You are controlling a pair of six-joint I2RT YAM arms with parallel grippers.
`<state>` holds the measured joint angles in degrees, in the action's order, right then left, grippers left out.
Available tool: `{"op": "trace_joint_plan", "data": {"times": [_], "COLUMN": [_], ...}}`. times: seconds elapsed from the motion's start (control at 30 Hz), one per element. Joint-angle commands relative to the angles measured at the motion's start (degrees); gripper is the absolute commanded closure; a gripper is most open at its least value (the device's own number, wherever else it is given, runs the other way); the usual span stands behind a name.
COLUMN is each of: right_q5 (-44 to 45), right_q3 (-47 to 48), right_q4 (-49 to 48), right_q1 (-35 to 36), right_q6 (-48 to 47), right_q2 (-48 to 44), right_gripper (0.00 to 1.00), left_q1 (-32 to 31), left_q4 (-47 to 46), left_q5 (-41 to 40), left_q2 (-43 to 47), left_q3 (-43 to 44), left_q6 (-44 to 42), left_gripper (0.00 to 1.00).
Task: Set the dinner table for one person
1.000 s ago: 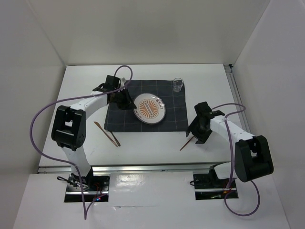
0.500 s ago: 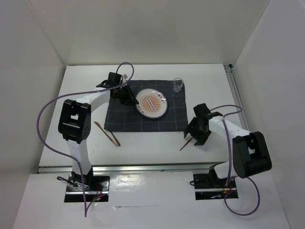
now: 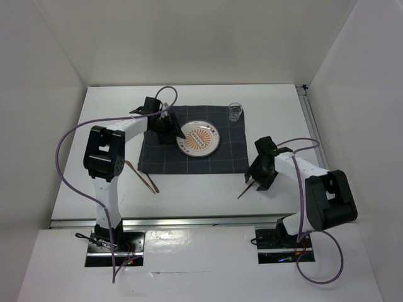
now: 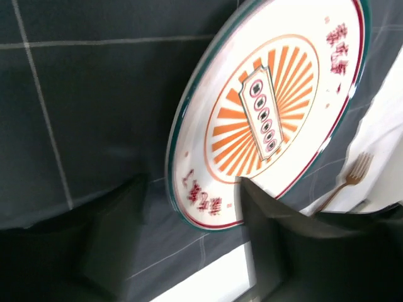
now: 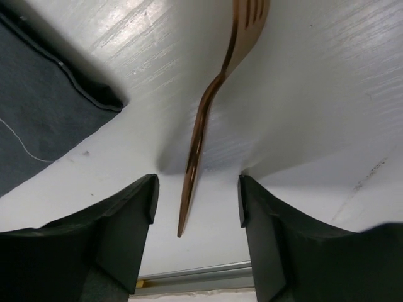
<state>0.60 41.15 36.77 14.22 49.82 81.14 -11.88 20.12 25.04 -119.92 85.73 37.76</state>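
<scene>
Dinner table (image 3: 271,100) | left jaws apart astride plate (image 4: 264,113) rim | right jaws apart astride fork (image 5: 200,135) near cloth (image 5: 38,107) corner

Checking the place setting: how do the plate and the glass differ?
The plate is wide, flat and white with orange rays; the glass is small, clear and upright. The plate lies in the middle of the dark cloth, the glass at its far right corner. Both rest on it.

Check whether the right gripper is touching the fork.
Apart. The right wrist view shows the fork lying between the open fingers of the right gripper, with white table showing each side.
</scene>
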Motion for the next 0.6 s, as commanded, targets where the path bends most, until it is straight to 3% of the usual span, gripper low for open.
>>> {"op": "trace_joint_plan", "data": {"times": [0.0, 0.07, 0.17, 0.3, 0.43, 0.57], "right_q5": [2.5, 2.5, 3.8, 6.8, 11.3, 13.9], "right_q3": [1.0, 1.0, 0.4, 1.0, 3.0, 10.5], "right_q4": [-1.5, -2.2, -2.8, -0.7, 3.7, 7.6], "right_q1": [-0.2, -0.2, -0.2, -0.2, 0.5, 3.4], "right_q6": [0.3, 0.8, 1.3, 1.3, 1.2, -6.5], "right_q2": [1.8, 2.5, 3.1, 2.4, -3.0, -7.7], "right_gripper": [0.39, 0.48, 0.62, 0.99, 1.00, 1.00], "left_q1": [-0.2, -0.2, -0.2, -0.2, -0.2, -0.2], "left_q4": [2.8, 4.4, 7.6, 11.1, 14.0, 20.1], "left_q5": [-1.8, -2.4, -4.2, -6.1, -5.7, -6.4], "left_q2": [1.5, 2.3, 5.2, 12.4, 20.3, 25.3], "left_q3": [1.0, 1.6, 1.6, 2.2, 4.5, 9.3], "left_q6": [-1.7, -3.0, -5.4, -7.5, -10.4, -13.8], "left_gripper": [0.16, 0.00, 0.00, 0.00, 0.00, 0.00]}}
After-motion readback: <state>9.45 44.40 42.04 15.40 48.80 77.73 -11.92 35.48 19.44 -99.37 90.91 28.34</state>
